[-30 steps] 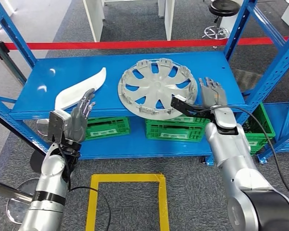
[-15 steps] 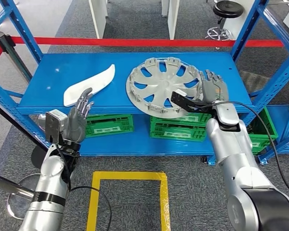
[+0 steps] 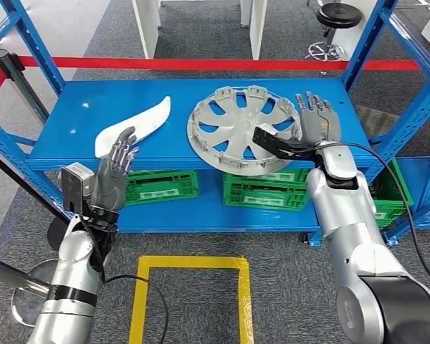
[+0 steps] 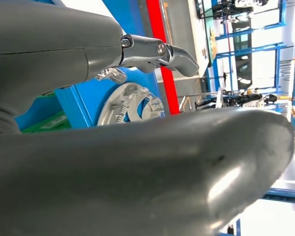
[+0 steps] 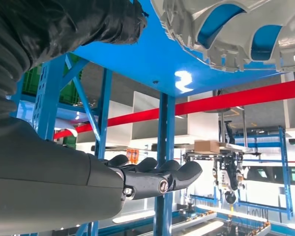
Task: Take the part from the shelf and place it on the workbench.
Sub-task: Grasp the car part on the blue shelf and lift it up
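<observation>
Up close, our left wrist view is mostly blocked by our own grey thumb, so we make out just a slice of the round silver plastic wheel cover [image 4: 129,105] past it. From the head view that wheel cover [image 3: 240,129] lies flat on the blue metal shelf [image 3: 72,122], its near rim overhanging the shelf's front edge above the green plastic crates [image 3: 261,192] on the lower level. Our right hand [image 3: 317,123] stands beside the cover's right rim with fingers spread and straight, holding nothing; whether a finger touches the rim we cannot tell, since the black wrist camera bracket crosses that spot. Our left hand [image 3: 112,172] hovers in front of the shelf's edge, fingers loosely apart, empty, just below the near end of the curved white plastic trim piece [image 3: 134,125], which lies left of the cover and apart from it. Bare shelf surface lies behind both parts, up to the red barrier tape [image 3: 202,64]. On the grey carpet near our feet sits a square of yellow floor tape [image 3: 142,301], cut off by the frame's lower edge.
</observation>
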Available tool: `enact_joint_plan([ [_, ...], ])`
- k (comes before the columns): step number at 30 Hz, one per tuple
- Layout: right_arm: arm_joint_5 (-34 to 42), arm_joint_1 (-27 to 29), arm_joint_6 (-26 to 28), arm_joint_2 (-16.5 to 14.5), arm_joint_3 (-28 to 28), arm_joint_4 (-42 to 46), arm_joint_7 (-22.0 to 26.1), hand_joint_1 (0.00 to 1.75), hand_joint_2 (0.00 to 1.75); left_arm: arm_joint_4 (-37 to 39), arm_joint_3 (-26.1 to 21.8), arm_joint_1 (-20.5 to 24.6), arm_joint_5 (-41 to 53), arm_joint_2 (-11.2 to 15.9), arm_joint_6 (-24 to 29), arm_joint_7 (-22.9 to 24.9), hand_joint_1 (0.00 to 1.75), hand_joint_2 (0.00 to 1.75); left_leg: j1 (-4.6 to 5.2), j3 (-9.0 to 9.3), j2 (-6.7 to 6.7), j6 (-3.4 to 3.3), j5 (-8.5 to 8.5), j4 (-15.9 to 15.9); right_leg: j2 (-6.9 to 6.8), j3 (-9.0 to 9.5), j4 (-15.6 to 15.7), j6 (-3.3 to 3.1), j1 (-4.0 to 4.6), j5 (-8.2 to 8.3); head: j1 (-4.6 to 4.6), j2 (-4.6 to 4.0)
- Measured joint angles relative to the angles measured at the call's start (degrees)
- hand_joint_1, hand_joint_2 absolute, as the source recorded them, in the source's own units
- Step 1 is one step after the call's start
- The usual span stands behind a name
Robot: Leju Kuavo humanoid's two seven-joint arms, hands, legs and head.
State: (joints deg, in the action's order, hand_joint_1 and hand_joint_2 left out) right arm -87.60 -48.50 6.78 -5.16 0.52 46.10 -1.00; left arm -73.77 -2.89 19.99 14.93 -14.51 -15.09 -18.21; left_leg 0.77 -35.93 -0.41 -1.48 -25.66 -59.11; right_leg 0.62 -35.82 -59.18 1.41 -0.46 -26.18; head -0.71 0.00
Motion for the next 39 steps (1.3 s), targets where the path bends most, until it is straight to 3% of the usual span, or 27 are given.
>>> enact_joint_plan([
  [39,0.0,-0.26,0.68,0.09,1.81,-0.16,-0.5,0.0,1.75,-1.37,0.02,0.04,-1.36,0.66,-0.16,-1.76,0.0,0.0,0.04,0.01,0.0,0.0,0.0,-0.06,0.01,0.02,0.02,0.01,-0.04,0.04,0.01,0.0],
])
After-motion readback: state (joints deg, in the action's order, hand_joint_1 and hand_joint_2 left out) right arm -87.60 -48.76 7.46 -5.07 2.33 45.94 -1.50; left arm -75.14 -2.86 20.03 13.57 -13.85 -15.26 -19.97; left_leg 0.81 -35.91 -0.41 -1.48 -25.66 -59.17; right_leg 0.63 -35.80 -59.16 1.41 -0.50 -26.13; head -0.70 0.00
